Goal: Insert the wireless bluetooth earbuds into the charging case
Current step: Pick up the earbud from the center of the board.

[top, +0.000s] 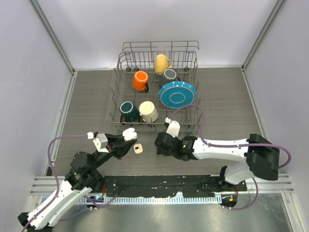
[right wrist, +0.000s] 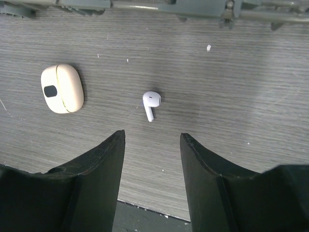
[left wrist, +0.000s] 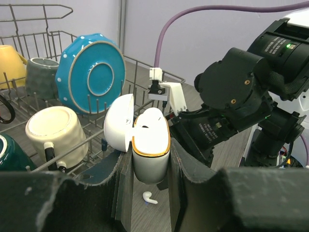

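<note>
My left gripper (left wrist: 150, 162) is shut on the charging case (left wrist: 149, 145), a white case with a gold rim. It is held upright above the table with its lid (left wrist: 118, 123) swung open to the left. Glare washes out the inside of the case. One white earbud (right wrist: 150, 103) lies loose on the grey table, also seen under the held case (left wrist: 149, 197). My right gripper (right wrist: 152, 135) hovers just short of that earbud, open, with nothing between its fingers. From above, the held case (top: 128, 134) sits left of the right gripper (top: 158, 143).
A closed cream case (right wrist: 62, 89) (top: 138, 148) lies on the table left of the earbud, between the two grippers. Behind stands a wire dish rack (top: 193, 126) holding several mugs and a teal plate (top: 177, 94). The right arm's black wrist (left wrist: 231, 96) looms close to the held case.
</note>
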You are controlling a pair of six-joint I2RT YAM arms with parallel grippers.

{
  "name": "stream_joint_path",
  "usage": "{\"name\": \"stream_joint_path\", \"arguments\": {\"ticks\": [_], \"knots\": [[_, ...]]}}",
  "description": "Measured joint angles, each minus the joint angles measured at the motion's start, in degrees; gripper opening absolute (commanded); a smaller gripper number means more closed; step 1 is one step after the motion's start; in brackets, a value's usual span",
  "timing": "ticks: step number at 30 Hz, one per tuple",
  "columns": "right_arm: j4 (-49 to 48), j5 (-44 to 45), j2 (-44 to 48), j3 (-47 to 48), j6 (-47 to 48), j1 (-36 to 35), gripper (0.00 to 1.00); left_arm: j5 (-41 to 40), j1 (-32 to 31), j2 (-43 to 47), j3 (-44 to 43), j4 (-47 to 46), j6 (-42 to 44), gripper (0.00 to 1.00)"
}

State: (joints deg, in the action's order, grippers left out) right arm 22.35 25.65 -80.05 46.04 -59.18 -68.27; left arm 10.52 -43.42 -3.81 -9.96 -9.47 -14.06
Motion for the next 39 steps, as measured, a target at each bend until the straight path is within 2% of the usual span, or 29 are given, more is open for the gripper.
{"name": "stream_joint_path", "arguments": {"ticks": [20,39], "knots": [[-1.95,3.89,-10.36,5.68,1.88,0.15,0.46,-0.04,0.00,1.57,0.00,0.59,-0.02,0.00],[-5.35,3.89,-13.42,7.10,3.13,1.62,0.40,-0.04,0.00,1.57,0.00,0.63,-0.04,0.00]]}}
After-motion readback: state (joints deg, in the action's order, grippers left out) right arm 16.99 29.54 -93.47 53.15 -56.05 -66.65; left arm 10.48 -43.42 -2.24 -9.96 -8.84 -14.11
